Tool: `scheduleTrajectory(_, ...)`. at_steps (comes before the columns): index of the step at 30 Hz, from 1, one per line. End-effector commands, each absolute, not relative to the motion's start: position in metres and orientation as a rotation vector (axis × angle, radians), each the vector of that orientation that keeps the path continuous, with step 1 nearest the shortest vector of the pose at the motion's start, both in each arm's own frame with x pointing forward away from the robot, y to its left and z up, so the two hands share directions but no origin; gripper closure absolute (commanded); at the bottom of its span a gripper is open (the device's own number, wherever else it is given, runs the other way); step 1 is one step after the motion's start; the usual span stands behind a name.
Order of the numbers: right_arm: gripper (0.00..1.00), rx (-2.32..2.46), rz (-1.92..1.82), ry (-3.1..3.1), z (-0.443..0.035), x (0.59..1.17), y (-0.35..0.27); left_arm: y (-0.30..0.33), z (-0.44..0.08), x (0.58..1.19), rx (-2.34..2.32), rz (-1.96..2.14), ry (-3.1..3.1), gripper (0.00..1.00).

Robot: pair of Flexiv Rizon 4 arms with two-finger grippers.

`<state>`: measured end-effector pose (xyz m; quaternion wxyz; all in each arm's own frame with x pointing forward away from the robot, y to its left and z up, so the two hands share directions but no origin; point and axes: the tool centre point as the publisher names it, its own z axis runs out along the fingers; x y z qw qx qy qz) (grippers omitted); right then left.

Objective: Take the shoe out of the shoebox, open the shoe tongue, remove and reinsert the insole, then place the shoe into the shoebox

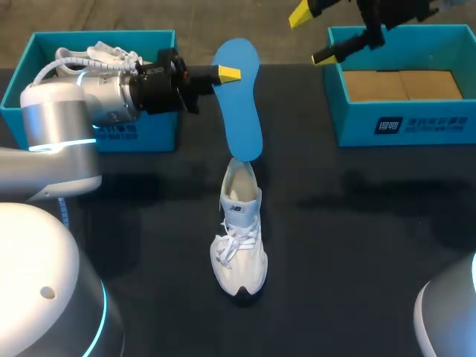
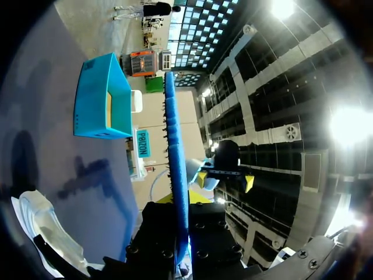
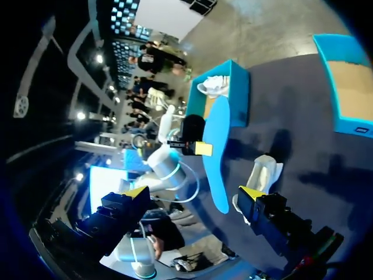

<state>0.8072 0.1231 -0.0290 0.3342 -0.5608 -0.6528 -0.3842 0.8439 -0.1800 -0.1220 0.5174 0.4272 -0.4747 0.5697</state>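
Observation:
A white shoe (image 1: 239, 238) stands on the black table (image 1: 357, 245), toe toward me; it also shows beside the gripper in the left wrist view (image 2: 41, 227). My left gripper (image 1: 227, 74) is shut on the edge of a blue insole (image 1: 242, 97), held flat in the air. The insole's near end hangs well clear of the shoe. The left wrist view sees the insole (image 2: 176, 163) edge-on between its fingers. My right gripper (image 1: 316, 33) hangs open and empty above the right shoebox's near corner. From there the insole (image 3: 215, 146) and shoe (image 3: 262, 175) lie ahead of its own spread tips (image 3: 192, 192).
A teal shoebox (image 1: 149, 130) at the back left holds another white shoe (image 1: 104, 53). A second teal shoebox (image 1: 401, 123) at the back right shows only its cardboard floor. My left arm (image 1: 67, 119) stretches in front of the left box.

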Motion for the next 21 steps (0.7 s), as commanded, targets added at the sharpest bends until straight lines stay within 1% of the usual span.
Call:
scheduleTrajectory(1,0.00,-1.236,-1.207,-1.422,-0.042,0.797,0.122,-0.180,-0.122,0.843,1.027,1.369,-1.139,1.00)
scheduleTrajectory(7,0.00,-1.271,-1.200,-1.345,-0.058,0.790,0.124,-0.180,-0.122,0.843,1.027,1.369,-1.139,1.00)
scheduleTrajectory(21,0.00,-1.271,-1.200,-1.345,-0.058,0.790,0.124,-0.180,-0.122,0.843,1.027,1.369,-1.139,1.00)
